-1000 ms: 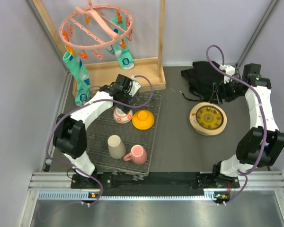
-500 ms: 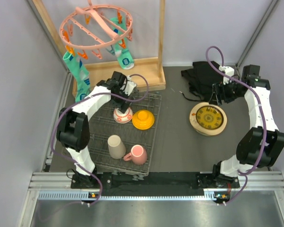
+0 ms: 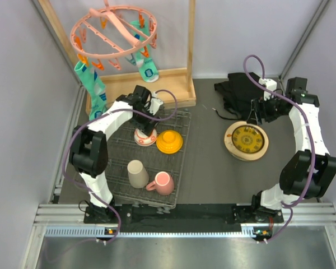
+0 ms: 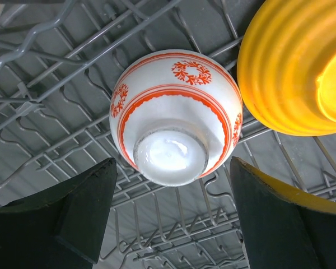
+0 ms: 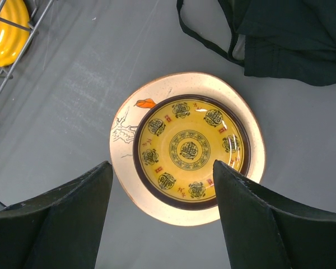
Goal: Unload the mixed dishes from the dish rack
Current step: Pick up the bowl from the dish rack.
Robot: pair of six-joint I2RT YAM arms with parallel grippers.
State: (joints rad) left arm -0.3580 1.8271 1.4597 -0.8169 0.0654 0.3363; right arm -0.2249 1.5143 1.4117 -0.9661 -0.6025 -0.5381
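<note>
The grey table (image 3: pixel 207 162) carries the dish rack (image 3: pixel 116 150), a flat dark wire grid with low sides, along its left edge. 4 dishes sit in the rack. At the far end lie a ribbed, glossy orange bowl (image 3: pixel 169 141) and, just beside it on the left, a white bowl with red bands (image 4: pixel 176 115), both upside down. At the near end stand an inverted beige cup (image 3: pixel 137 173) and a pink mug (image 3: pixel 163 182).

A crumpled black cloth (image 3: pixel 241 95) lies toward the table's far right corner. Near it rests a round cream plate (image 5: pixel 129 140) with a small yellow patterned plate (image 5: pixel 189 150) stacked inside.

The left gripper (image 4: pixel 171 218) hangs over the red-banded bowl, jaws spread wide on either side, touching nothing. The right gripper (image 5: pixel 159 218) hovers above the 2 plates, jaws apart and empty.
</note>
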